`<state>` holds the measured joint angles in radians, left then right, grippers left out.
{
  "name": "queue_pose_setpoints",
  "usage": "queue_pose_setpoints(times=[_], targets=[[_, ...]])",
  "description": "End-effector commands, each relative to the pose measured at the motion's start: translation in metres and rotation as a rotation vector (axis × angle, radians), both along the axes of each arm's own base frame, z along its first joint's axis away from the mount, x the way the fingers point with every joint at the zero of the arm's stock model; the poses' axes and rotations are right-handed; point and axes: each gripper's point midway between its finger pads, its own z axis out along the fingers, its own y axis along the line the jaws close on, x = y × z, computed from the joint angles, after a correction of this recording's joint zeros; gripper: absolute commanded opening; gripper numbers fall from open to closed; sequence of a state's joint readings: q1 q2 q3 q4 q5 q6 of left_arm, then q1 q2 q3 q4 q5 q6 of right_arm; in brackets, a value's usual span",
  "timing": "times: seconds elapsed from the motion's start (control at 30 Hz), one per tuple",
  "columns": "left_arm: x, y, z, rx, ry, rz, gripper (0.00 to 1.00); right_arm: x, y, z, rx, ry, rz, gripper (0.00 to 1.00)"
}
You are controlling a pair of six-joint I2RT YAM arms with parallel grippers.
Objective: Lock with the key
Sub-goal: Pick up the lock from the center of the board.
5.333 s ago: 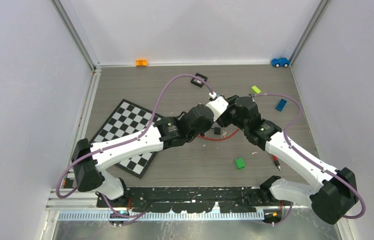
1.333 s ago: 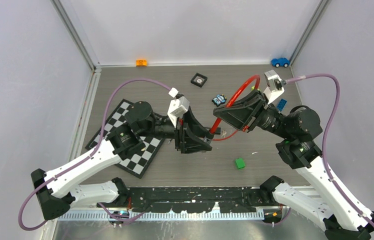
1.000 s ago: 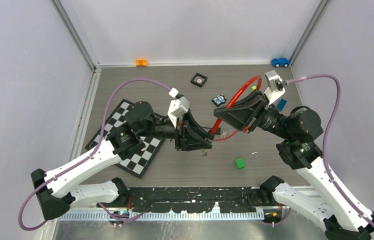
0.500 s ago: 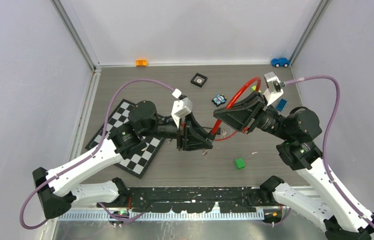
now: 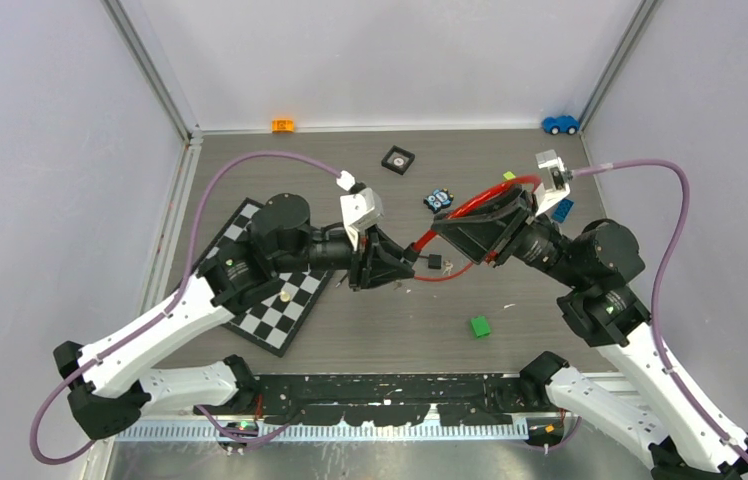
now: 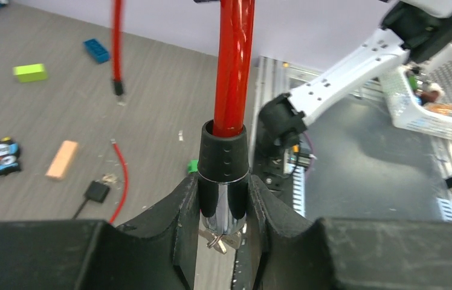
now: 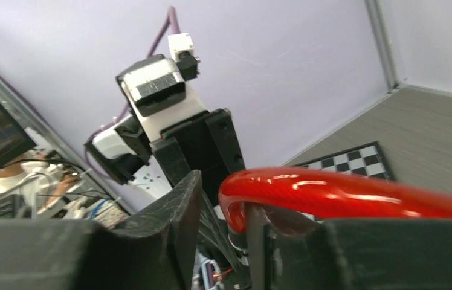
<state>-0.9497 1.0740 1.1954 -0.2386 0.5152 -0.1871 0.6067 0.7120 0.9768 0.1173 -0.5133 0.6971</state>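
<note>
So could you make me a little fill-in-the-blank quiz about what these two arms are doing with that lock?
1. The left gripper is shut on the lock barrel, from which a ____ cable rises.
2. The right gripper has that same ____ passing outside its fingers.
3. The chessboard lies under the ____ arm.
4. The toy car in the far corner is ____.

Missing words: red; cable; left; blue.
</note>
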Motion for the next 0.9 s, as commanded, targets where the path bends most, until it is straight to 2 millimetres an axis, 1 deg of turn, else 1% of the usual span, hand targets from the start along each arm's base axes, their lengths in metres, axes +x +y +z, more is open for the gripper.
queue_pose_setpoints(times=[0.0, 0.07, 0.13, 0.2, 0.33, 0.4, 0.5, 0.57, 0.67, 0.73, 0.8, 0.83, 0.87], targets=[[0.031, 0.024, 0.017, 0.035, -0.106, 0.205, 0.00, -0.001, -0.012, 0.012, 0.030, -0.066, -0.070, 0.48], [0.037, 0.030, 0.021, 0.048, -0.125, 0.250, 0.00, 0.006, -0.014, 0.004, 0.008, -0.045, -0.108, 0.58], [0.043, 0.036, 0.025, 0.064, -0.144, 0.289, 0.00, 0.011, -0.014, -0.006, -0.025, -0.031, -0.129, 0.62], [0.051, 0.043, 0.033, 0.063, -0.167, 0.349, 0.00, 0.014, -0.014, -0.015, -0.057, -0.015, -0.142, 0.63], [0.066, 0.055, 0.041, 0.088, -0.192, 0.450, 0.00, 0.020, -0.016, -0.043, -0.139, 0.035, -0.170, 0.64], [0.077, 0.062, 0.040, 0.132, -0.194, 0.513, 0.00, 0.023, -0.020, -0.058, -0.180, 0.062, -0.201, 0.64], [0.088, 0.068, 0.040, 0.168, -0.187, 0.580, 0.00, 0.035, -0.034, -0.082, -0.248, 0.131, -0.305, 0.64], [0.090, 0.068, 0.041, 0.170, -0.180, 0.596, 0.00, 0.041, -0.043, -0.101, -0.296, 0.187, -0.370, 0.64], [0.093, 0.068, 0.036, 0.190, -0.171, 0.604, 0.00, 0.055, -0.064, -0.135, -0.362, 0.306, -0.508, 0.64], [0.094, 0.067, 0.032, 0.207, -0.167, 0.604, 0.00, 0.066, -0.082, -0.158, -0.405, 0.389, -0.633, 0.64], [0.095, 0.067, 0.029, 0.218, -0.163, 0.607, 0.00, 0.073, -0.098, -0.183, -0.462, 0.493, -0.735, 0.64], [0.096, 0.068, 0.027, 0.226, -0.158, 0.611, 0.00, 0.075, -0.103, -0.195, -0.490, 0.553, -0.773, 0.64], [0.097, 0.068, 0.025, 0.232, -0.156, 0.616, 0.00, 0.075, -0.104, -0.207, -0.528, 0.602, -0.782, 0.64]])
